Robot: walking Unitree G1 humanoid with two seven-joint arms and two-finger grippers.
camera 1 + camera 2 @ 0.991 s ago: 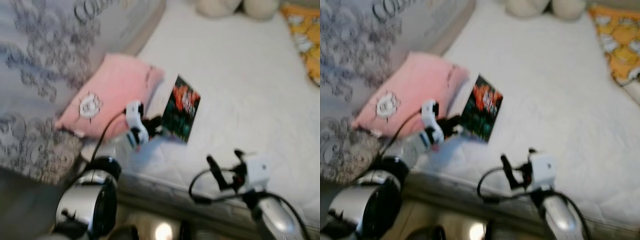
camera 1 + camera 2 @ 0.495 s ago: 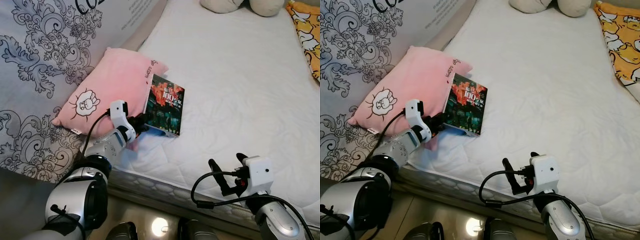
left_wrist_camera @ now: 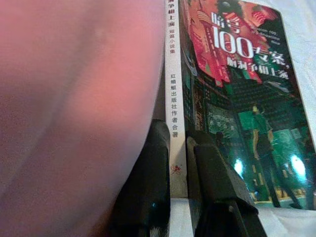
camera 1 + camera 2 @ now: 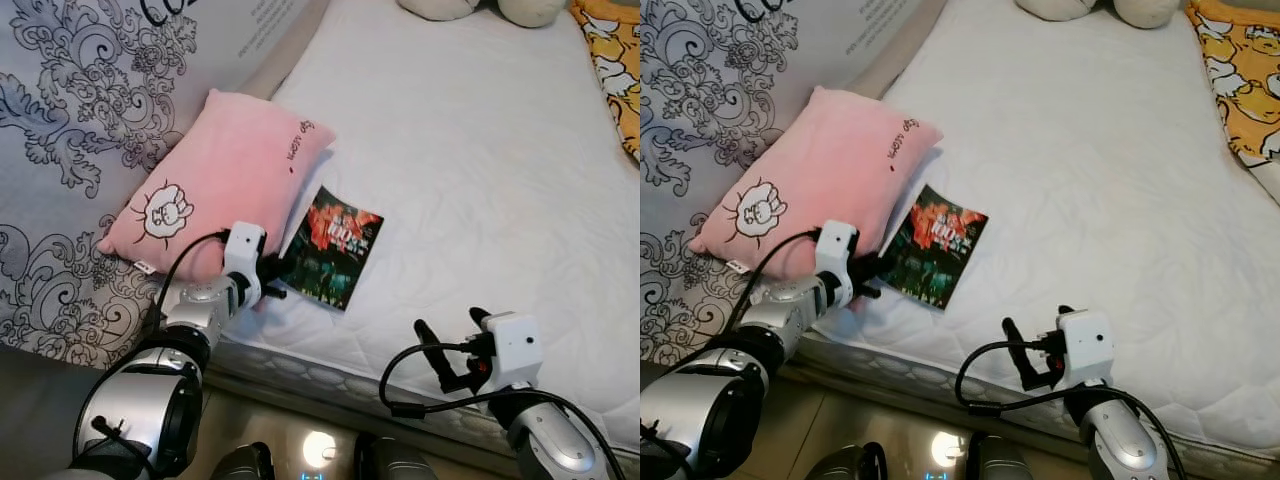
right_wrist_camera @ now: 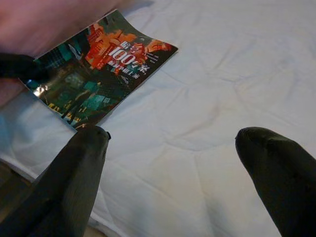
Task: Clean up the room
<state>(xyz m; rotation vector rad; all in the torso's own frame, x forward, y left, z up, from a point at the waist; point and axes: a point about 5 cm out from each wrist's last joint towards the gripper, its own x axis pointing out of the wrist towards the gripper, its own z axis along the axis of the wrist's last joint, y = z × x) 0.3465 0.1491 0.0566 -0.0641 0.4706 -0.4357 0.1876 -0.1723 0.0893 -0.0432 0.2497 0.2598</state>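
A soft pink rectangular pillow (image 4: pixel 225 170) rests on the white quilted bed (image 4: pixel 480 170). Just beside it, the left gripper (image 4: pixel 272 281) has its jaws clamped on the glossy dark paperback book (image 4: pixel 335 247). The right gripper (image 4: pixel 452 345) hovers nearer the bed's edge, jaws apart.

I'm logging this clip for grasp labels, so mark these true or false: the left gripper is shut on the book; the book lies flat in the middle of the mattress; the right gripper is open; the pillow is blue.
1. The left gripper is shut on the book. True.
2. The book lies flat mid-mattress. False: it is near the mattress edge, beside the pink pillow.
3. The right gripper is open, holding nothing. True.
4. The pillow is blue. False: it is pink.
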